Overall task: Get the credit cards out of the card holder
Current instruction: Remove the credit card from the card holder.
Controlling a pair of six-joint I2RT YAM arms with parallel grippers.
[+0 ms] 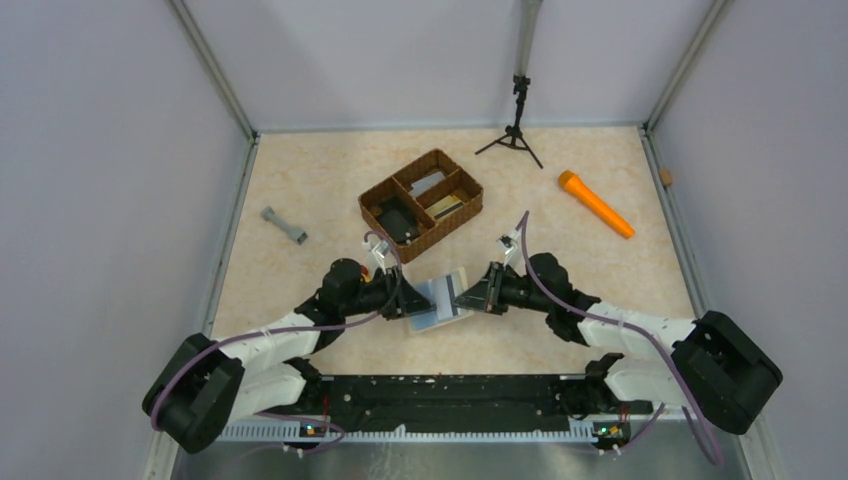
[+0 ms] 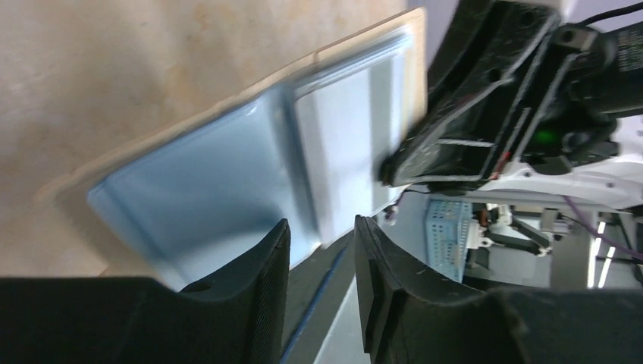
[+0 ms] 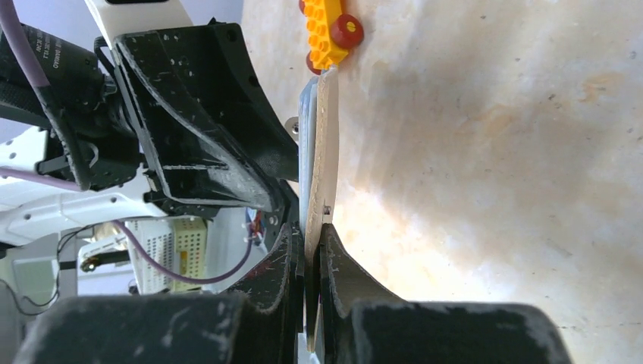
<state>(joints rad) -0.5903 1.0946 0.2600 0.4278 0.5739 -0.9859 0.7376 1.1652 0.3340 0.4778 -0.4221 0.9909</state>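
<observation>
Right gripper (image 3: 307, 236) pinches the card holder (image 3: 327, 152), left gripper (image 2: 322, 224) parted beside it.

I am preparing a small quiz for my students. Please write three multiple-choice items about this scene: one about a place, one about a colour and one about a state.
1. Where is the card holder?
A. Between the left tool and the right tool, on the near side of the wicker tray.
B. Inside the wicker tray.
C. At the far left corner.

2. What colour is the inside of the card holder?
A. Red.
B. Pale blue.
C. Black.

3. What is the state of the right tool?
A. Wide open.
B. Shut on nothing.
C. Shut on the card holder's edge.

Answers:
1 A: the top view shows it between both tools, nearer than the tray.
2 B: the left wrist view shows a pale blue lining.
3 C: the right wrist view shows the tool pinching the beige edge.
</observation>
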